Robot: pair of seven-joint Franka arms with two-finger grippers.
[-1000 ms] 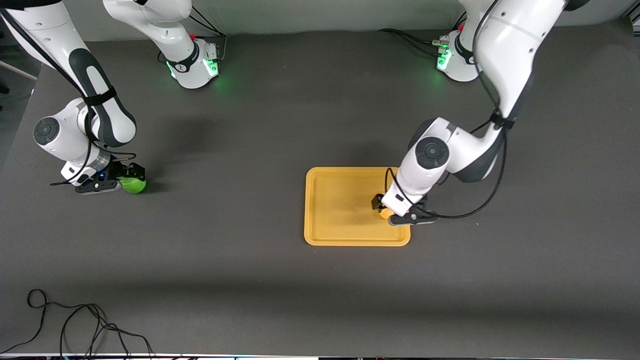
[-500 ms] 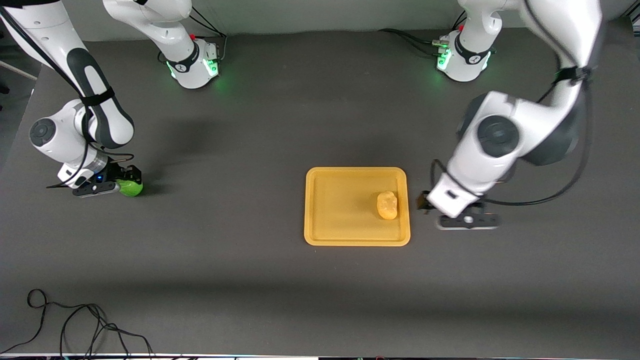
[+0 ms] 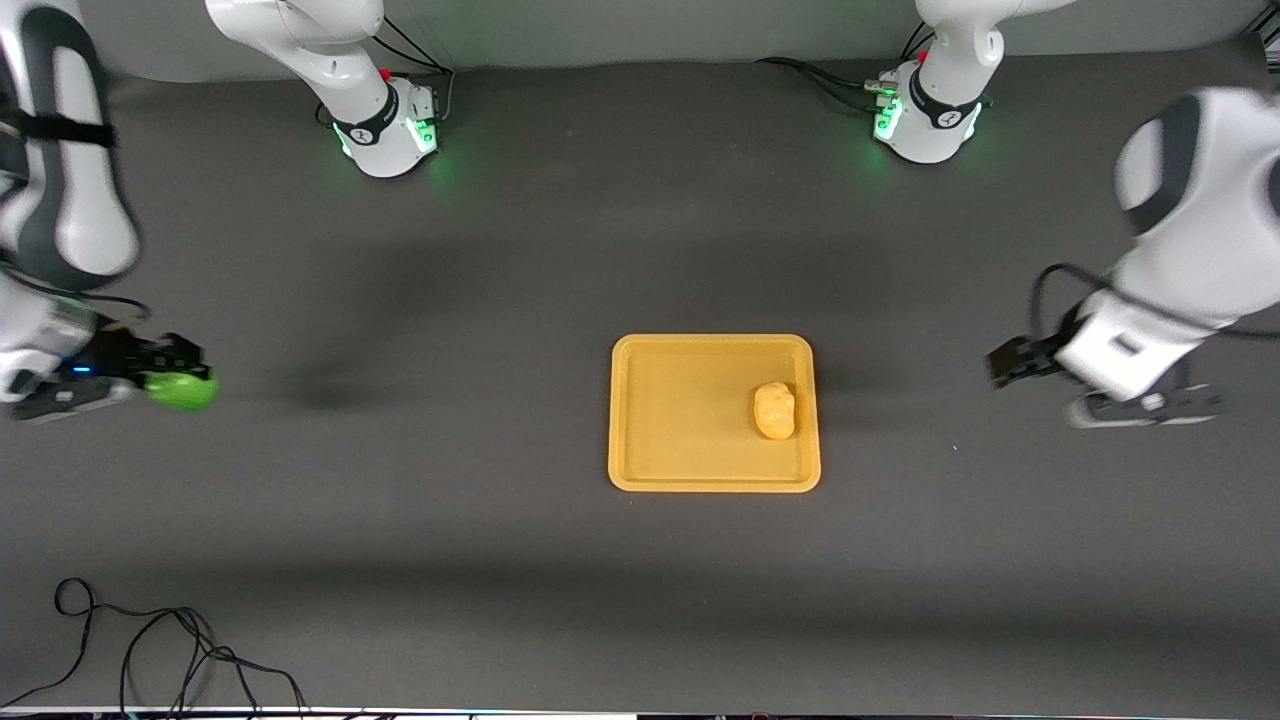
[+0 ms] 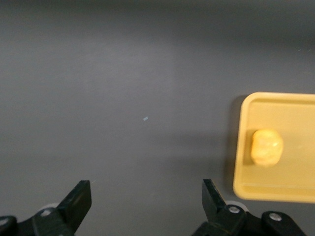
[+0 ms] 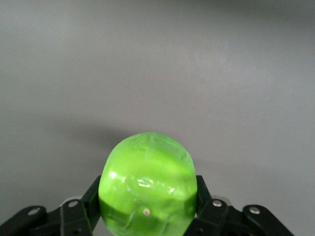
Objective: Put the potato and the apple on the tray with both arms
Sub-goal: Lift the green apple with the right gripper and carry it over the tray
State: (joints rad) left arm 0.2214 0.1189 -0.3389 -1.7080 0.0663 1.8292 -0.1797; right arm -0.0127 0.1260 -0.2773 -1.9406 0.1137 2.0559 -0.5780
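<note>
Dark grey matting covers the table (image 3: 500,560). We find the tray (image 3: 680,470) near its middle, with the potato (image 3: 774,410) lying in it close to the rim toward the left arm's end. Our right gripper (image 3: 165,375) is clamped on the apple (image 3: 182,389) above the right arm's end of the table. Our left gripper (image 4: 145,204) hangs spread wide and empty over bare matting beside the tray.

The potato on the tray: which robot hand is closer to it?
The left gripper, open over bare table past the tray's left-arm end. The right gripper is much farther from the potato, holding the apple.
</note>
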